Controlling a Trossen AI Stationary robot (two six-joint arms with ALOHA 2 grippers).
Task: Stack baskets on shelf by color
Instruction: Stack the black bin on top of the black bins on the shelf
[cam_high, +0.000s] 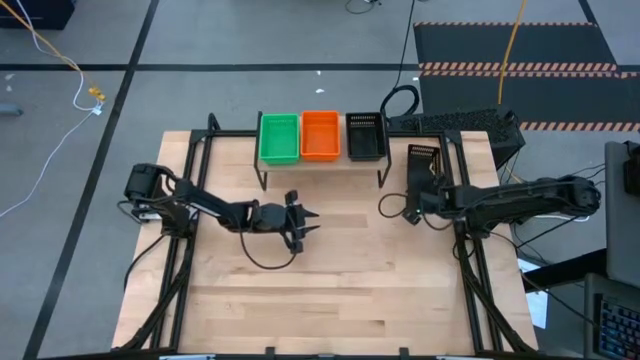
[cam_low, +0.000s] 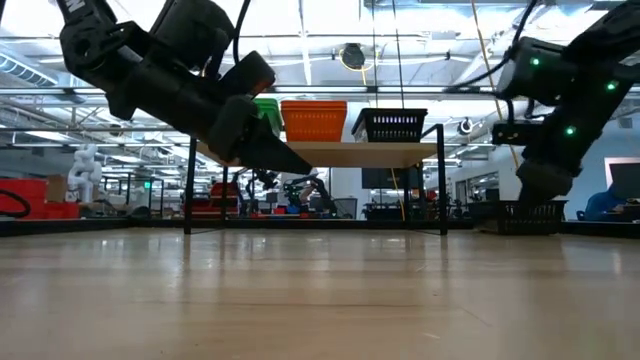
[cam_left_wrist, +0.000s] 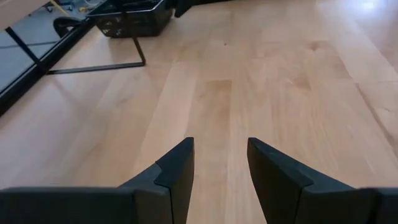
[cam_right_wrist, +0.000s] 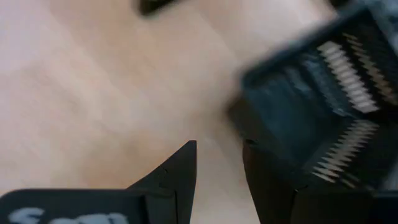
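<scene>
1. The shelf (cam_high: 322, 163) already carries a green basket (cam_high: 279, 137), an orange basket (cam_high: 320, 134) and a black basket (cam_high: 366, 135), side by side along its plank. From the low view each colour looks like a stack, though I cannot count the layers. The colours sit in separate columns, which fits sorting by colour.

2. One black basket (cam_high: 422, 157) lies on the table, off the shelf's end and just ahead of the right gripper (cam_high: 411, 208). It seems to be the last piece left to place.

3. The right gripper hovers close to that loose black basket (cam_right_wrist: 323, 99), fingers parted with nothing between them. In its wrist view the basket's perforated wall lies just beyond one fingertip, so the arm looks lined up to straddle a wall and pinch it.

4. The left gripper (cam_high: 302, 226) hangs above bare table, well short of the shelf's legs. Its fingers (cam_left_wrist: 177, 168) stand apart at a moderate gap and hold nothing. It appears parked clear so the right arm can work that end without crossing it.

5. From the left gripper, the shelf's black foot bar (cam_left_wrist: 93, 67) lies ahead and to one side, with the loose black basket (cam_left_wrist: 134, 15) further beyond.

6. In my judgement the task is near its end: the remaining basket belongs on the black column, the one nearest the right arm. The risk is a shallow grip on the thin wall, tilting the basket as it lifts.
</scene>
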